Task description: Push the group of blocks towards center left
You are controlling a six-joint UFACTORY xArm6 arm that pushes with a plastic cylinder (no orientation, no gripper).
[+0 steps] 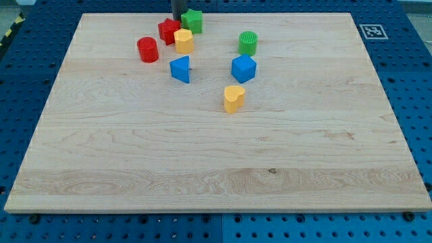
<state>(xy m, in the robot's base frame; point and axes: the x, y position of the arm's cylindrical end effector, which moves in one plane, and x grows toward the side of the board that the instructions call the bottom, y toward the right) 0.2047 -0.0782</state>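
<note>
My rod comes down at the view's top, and my tip (pixel 178 19) stands just behind the red star block (pixel 168 30) and left of the green star block (pixel 193 20). A yellow hexagonal block (pixel 183 41) sits in front of these two, touching the red star. A red cylinder (pixel 147 50) lies to their left. A blue triangular block (pixel 180 69) lies below the yellow one. Further right are a green cylinder (pixel 248 43), a blue cube-like block (pixel 244 68) and a yellow heart-shaped block (pixel 233 98).
The blocks lie on a light wooden board (pixel 216 169) set on a blue perforated table (pixel 418 94). A black-and-white marker (pixel 372 31) sits off the board's top right corner.
</note>
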